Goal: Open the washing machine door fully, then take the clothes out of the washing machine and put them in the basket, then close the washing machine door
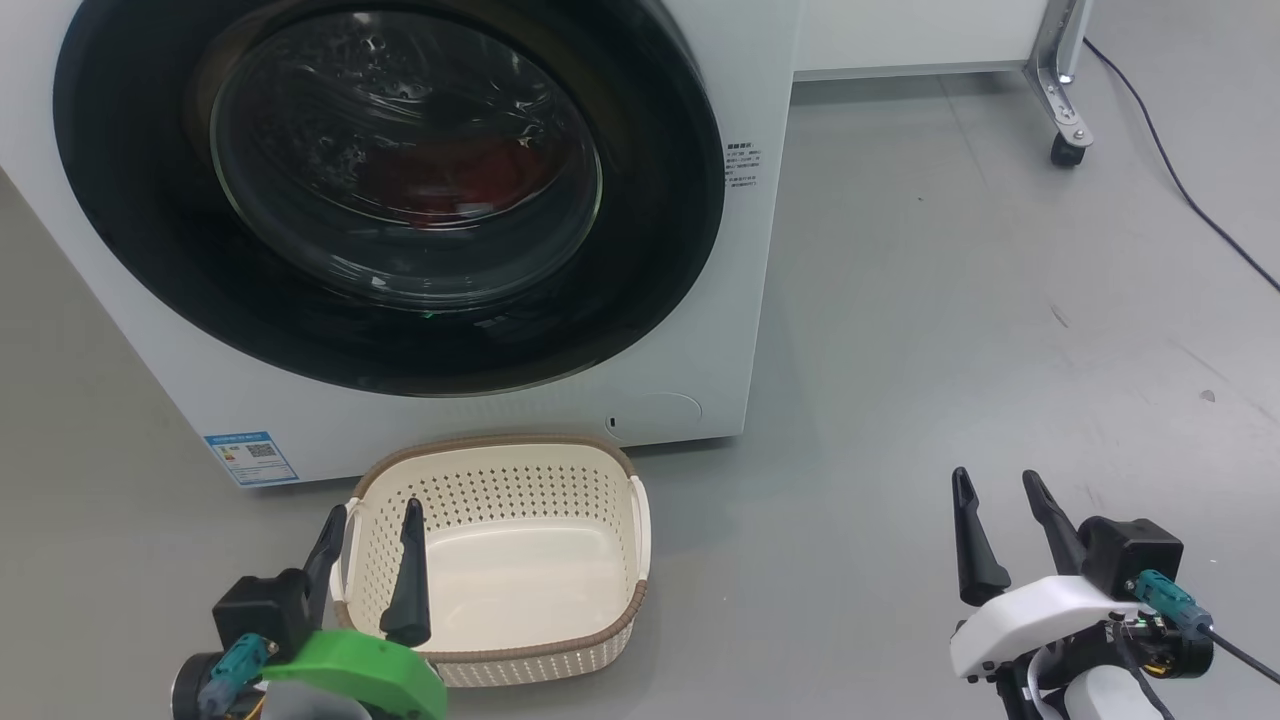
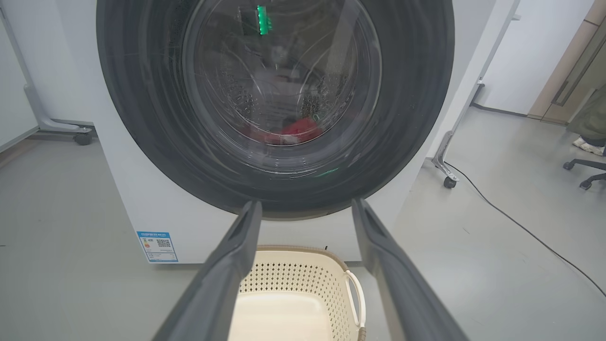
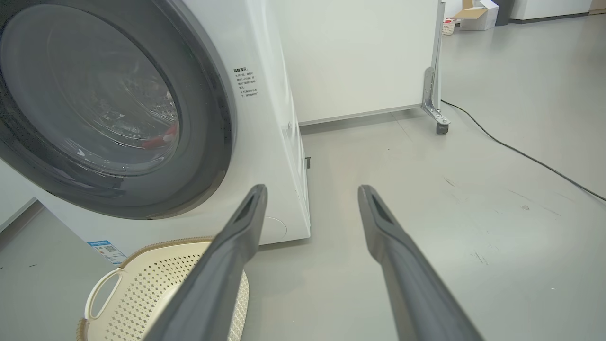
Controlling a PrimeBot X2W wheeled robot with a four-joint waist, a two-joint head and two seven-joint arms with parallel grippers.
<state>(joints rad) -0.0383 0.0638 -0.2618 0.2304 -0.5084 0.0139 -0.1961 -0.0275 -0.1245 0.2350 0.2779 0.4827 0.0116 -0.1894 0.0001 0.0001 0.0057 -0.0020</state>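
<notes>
The white washing machine (image 1: 700, 330) stands ahead with its round black-rimmed door (image 1: 150, 230) shut flat against the front. Red clothes (image 2: 298, 131) lie low in the drum behind the glass, also seen as clothes (image 1: 450, 175) in the head view. The cream basket (image 1: 500, 455) sits on the floor just before the machine, with nothing in it. My left gripper (image 1: 372, 512) hovers open over the basket's near left corner. My right gripper (image 1: 996, 478) stands open above bare floor, to the right of the basket and the machine.
A white panel on a wheeled metal leg (image 1: 1065, 150) stands behind the machine to the right. A dark cable (image 1: 1180, 180) runs across the grey floor at far right. An office chair base (image 2: 584, 170) shows at the far right of the left wrist view.
</notes>
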